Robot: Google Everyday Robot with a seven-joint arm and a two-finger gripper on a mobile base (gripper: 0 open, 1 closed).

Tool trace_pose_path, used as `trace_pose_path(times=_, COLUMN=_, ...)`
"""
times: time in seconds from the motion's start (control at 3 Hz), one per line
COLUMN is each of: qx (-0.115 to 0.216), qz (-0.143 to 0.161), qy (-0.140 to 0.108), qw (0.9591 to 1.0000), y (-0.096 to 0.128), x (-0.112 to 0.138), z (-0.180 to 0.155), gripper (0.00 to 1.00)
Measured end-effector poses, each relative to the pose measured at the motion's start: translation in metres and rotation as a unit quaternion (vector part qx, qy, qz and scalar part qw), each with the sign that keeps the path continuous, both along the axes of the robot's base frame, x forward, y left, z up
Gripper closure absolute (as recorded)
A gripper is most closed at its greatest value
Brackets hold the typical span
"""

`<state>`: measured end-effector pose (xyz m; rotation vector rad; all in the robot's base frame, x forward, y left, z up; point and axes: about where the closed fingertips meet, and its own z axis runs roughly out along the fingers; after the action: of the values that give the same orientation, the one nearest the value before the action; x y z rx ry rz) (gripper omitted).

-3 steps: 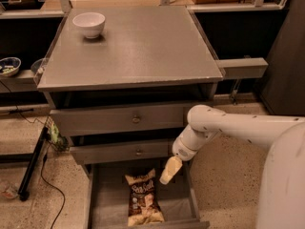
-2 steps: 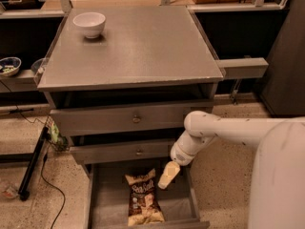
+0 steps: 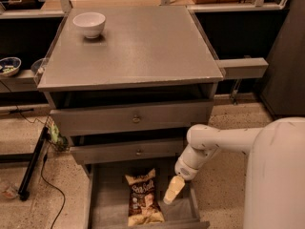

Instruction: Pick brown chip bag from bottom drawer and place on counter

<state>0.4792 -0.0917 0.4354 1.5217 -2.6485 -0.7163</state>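
The brown chip bag [image 3: 143, 197] lies flat in the open bottom drawer [image 3: 107, 209], tan ends toward front and back, white lettering up. My gripper [image 3: 172, 191] hangs over the drawer just right of the bag, pointing down and left, a small gap away from the bag's right edge. The white arm reaches in from the lower right. The counter [image 3: 143, 42] is the wide grey top of the cabinet, above the two knobbed drawers.
A white bowl [image 3: 89, 24] stands on the counter's far left corner. A narrow grey side shelf [image 3: 240, 68] juts out to the right. A black stand leg and cable [image 3: 33, 168] lie on the floor at left. A small dish [image 3: 8, 66] sits on a left shelf.
The gripper has dropped lower into the drawer and moved slightly right, toward the drawer's front. The bag has not moved.
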Motion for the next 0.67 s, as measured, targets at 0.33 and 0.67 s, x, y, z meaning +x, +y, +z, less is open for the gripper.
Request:
trace_pose_path(times=0.33, qx=0.002, qz=-0.004, qy=0.007, qw=1.0000, y=0.002, x=0.007, z=-0.010, gripper=0.00)
trace_pose_path(times=0.67, qx=-0.003, qz=-0.015, qy=0.019, qw=0.9997, y=0.003, x=0.018, z=-0.025, gripper=0.00)
